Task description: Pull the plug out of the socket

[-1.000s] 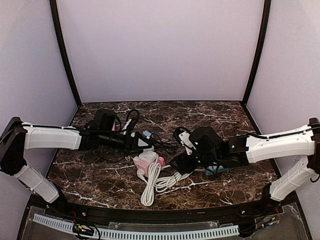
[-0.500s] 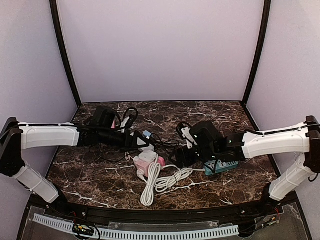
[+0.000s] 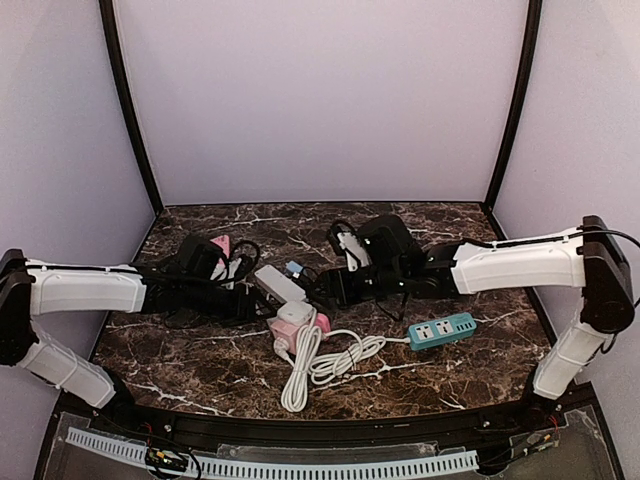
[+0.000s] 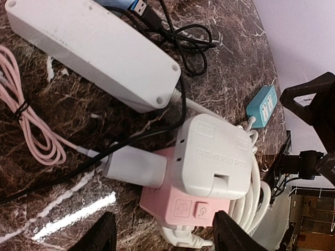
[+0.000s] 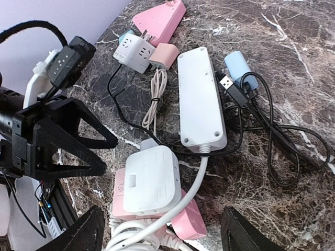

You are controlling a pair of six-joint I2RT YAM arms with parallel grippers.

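Both the left gripper and right gripper gape empty; the plug, just ahead of their fingers, looks light, rigid and slick, so pinch its flat sides.

A long white power strip lies on the marble table, a tied pale-pink cable just beside it. A teal strip sits well apart, and the pink wedge is perhaps a charger.
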